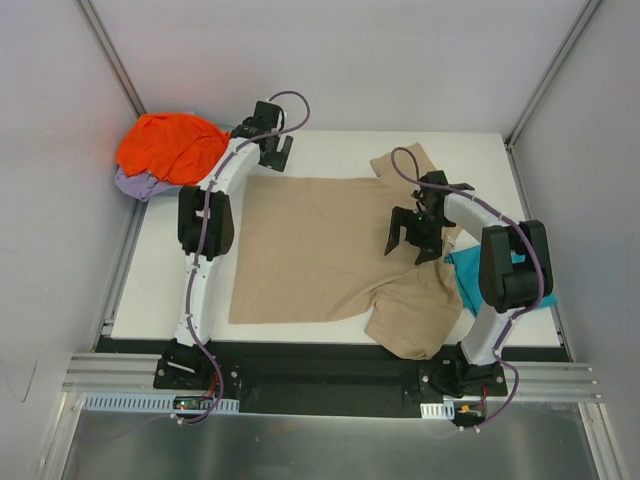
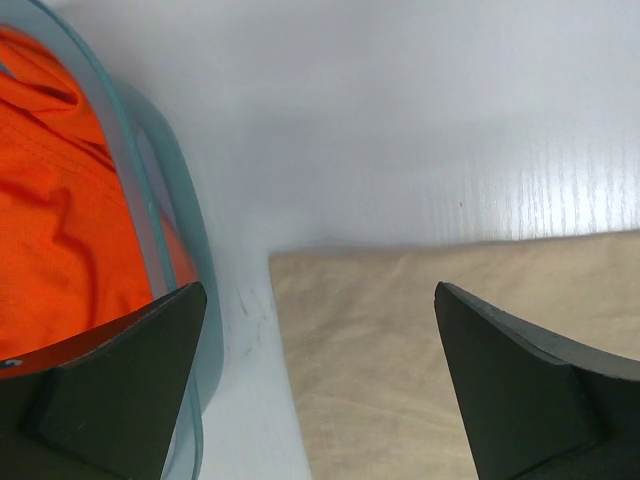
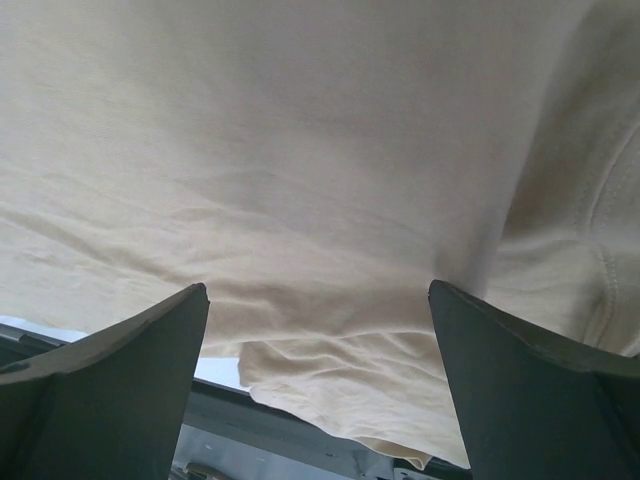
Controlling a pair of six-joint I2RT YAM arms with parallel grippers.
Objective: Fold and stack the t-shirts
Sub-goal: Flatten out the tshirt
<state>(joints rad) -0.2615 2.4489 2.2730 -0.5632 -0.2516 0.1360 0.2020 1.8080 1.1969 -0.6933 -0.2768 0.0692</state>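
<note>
Fingers, top view: left fingers [image 1: 286, 150] spread, empty, at far corner of tan t-shirt [image 1: 310, 250]; right fingers [image 1: 396, 232] spread, empty, over its collar end
Shirts, top view: tan flat on table [image 1: 340, 150]; orange t-shirt [image 1: 165, 145] far left; teal t-shirt [image 1: 462, 268] right
Left wrist: tan corner between fingers, basin [image 2: 150, 190] left
Right wrist: tan cloth below fingers

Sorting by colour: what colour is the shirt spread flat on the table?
Tan. The shirt shows best in the top view.

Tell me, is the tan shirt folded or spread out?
Spread out. The tan t-shirt lies flat across the white table as one wide sheet, both sleeves sticking out; only the near sleeve is rumpled.
</note>
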